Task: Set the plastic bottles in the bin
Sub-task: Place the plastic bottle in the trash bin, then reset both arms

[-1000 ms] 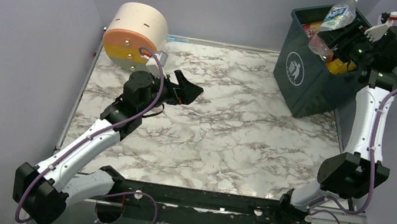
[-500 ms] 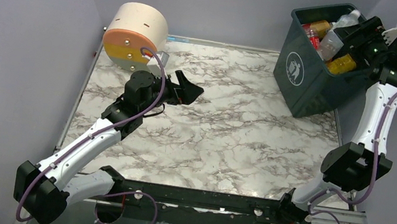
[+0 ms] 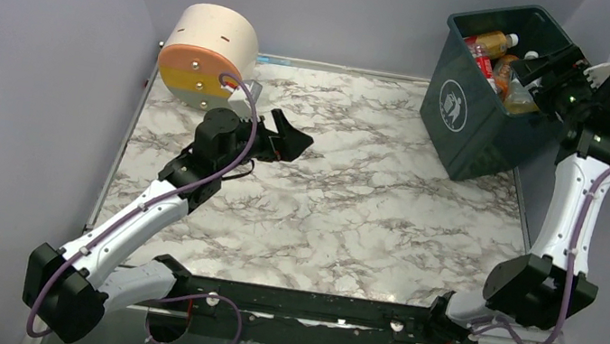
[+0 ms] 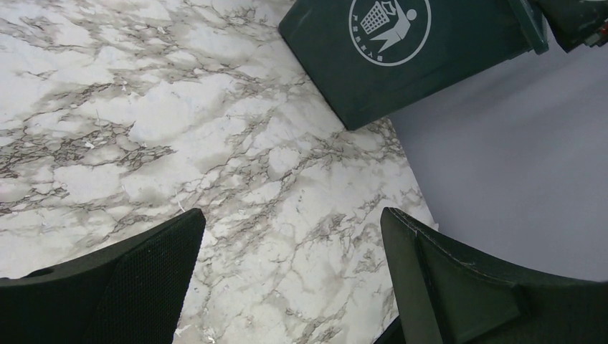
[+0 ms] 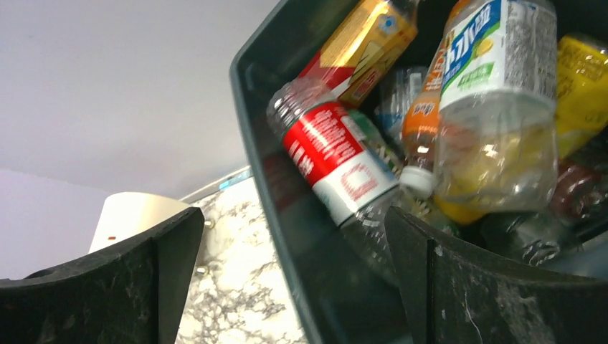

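Observation:
The dark teal bin (image 3: pixel 473 124) stands at the table's far right corner, with several plastic bottles (image 3: pixel 491 46) piled inside it. My right gripper (image 3: pixel 537 74) hovers open over the bin's right rim with nothing between its fingers. In the right wrist view, the bin wall (image 5: pixel 269 158) runs between the open right gripper (image 5: pixel 294 244) fingers. Beyond it lie a red-labelled bottle (image 5: pixel 331 159), a clear bottle with a blue and green label (image 5: pixel 496 93), an orange one (image 5: pixel 367 41) and a yellow one (image 5: pixel 582 86). My left gripper (image 3: pixel 295 141) hangs open and empty over the marble, left of centre.
A cream cylinder with an orange and yellow face (image 3: pixel 207 52) lies at the back left; it also shows in the right wrist view (image 5: pixel 133 215). The left wrist view has the bin's logo side (image 4: pixel 416 64) ahead, past bare marble, between the left gripper (image 4: pixel 294 236) fingers. Grey walls enclose the table.
My right gripper has opened and let go of the clear bottle, which dropped into the bin. The right arm shifted slightly right and lower. The left arm has barely moved.

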Controlling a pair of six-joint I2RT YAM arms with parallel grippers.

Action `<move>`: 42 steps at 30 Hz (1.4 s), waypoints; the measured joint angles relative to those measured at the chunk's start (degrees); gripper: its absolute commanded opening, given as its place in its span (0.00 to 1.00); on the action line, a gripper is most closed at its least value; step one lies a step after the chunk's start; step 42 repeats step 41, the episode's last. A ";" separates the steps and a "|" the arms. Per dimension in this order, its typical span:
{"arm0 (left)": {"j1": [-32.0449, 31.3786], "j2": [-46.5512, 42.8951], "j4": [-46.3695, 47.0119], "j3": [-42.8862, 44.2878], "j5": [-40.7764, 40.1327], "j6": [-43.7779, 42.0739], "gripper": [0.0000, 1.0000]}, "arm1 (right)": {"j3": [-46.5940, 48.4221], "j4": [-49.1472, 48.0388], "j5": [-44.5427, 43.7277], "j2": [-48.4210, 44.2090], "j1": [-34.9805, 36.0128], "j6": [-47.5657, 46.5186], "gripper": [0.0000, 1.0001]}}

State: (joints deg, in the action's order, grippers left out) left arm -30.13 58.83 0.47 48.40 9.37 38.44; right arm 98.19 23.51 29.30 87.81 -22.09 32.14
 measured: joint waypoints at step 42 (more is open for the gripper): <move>0.81 7.50 4.35 -0.81 -12.79 -8.79 0.99 | -59.30 -14.69 -1.81 -28.22 17.29 -8.11 1.00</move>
